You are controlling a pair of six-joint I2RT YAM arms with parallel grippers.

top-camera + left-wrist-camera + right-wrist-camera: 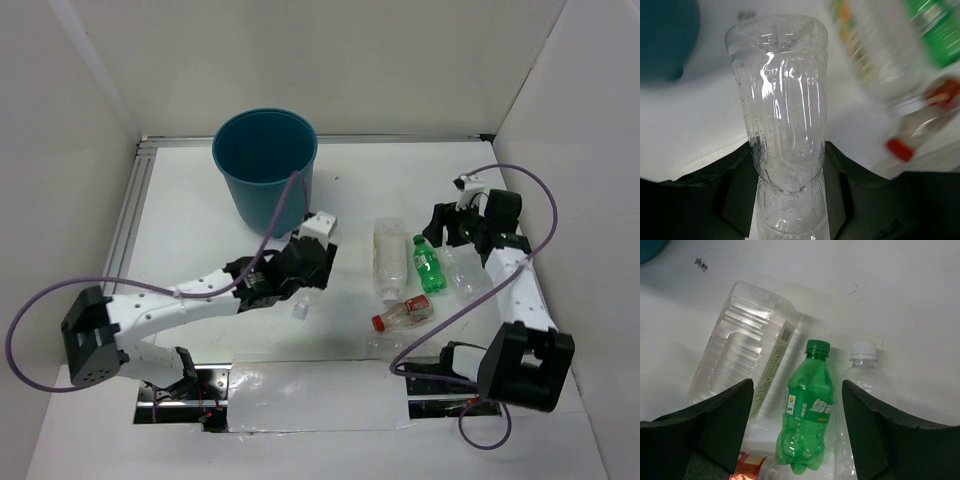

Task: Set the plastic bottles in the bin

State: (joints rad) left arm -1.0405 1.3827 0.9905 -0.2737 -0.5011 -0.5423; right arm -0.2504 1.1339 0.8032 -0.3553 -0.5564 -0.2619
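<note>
Near the bin [265,160], on its side toward the arm bases: left gripper [790,192] closed on a clear ribbed bottle [777,100], jaws pressed against both flanks of its body, far end pointing away from the wrist. Judged as the carry step for this bottle: grasped, not yet over the rim. Next move by that reading: raise above the bin's wall, swing over the teal opening, then let go. Calls for height first, to avoid knocking the bin.

Over on the right: right gripper [796,390] spread wide, holding nothing, poised above the green bottle [807,410]. Flanking that, a wide clear bottle [747,345] and a clear bottle with a white cap [865,375], all lying on the table [900,290]. Nearer the bases, a red-capped bottle [405,312].

Hard to make out from above: the held bottle, nearly lost against the white table and the dark gripper; lifted, not resting. Small white piece [299,312] by the left arm: perhaps a cap, not certain. Cut off in the left wrist view: the held bottle's near end. Blurred there: the neighbouring bottles.
</note>
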